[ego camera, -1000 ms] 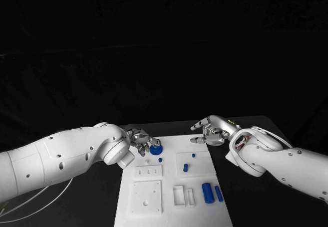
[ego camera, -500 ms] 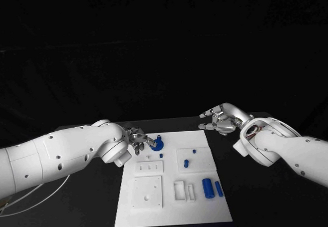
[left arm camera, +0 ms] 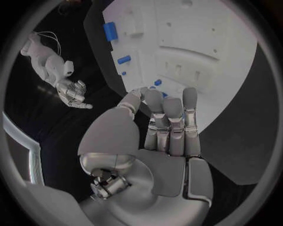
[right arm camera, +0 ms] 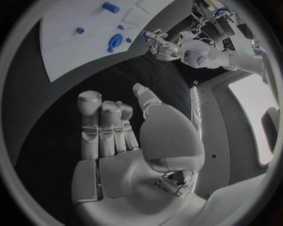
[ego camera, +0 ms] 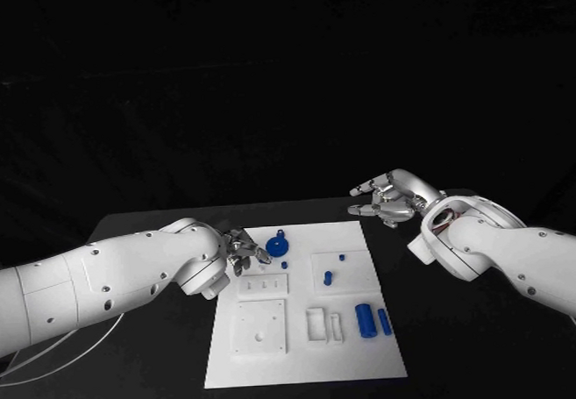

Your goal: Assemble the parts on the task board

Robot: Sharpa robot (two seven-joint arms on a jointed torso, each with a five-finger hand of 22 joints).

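The white task board [ego camera: 306,339] lies mid-table. A round blue part [ego camera: 278,246] with a short stem sits at the board's far left corner. My left hand [ego camera: 246,252] hovers just left of it, fingers straight and a small blue part in them; the left wrist view shows the left hand [left arm camera: 168,127] over the board [left arm camera: 195,28]. Small blue pegs [ego camera: 327,275] and a thick blue cylinder [ego camera: 364,319] lie further along. My right hand [ego camera: 387,199] hangs off the board past its far right corner, fingers apart and holding nothing, as the right hand [right arm camera: 118,136] also appears in its own wrist view.
White blocks stand on the near half of the board, among them a square plate [ego camera: 260,329] and a narrow frame [ego camera: 317,326]. A slim blue rod [ego camera: 383,321] lies beside the cylinder. Black table [ego camera: 470,351] surrounds the board on all sides.
My left hand has moved off the round blue part on the board's far left corner. My right hand has drawn back from the board's far edge, up and to the right.
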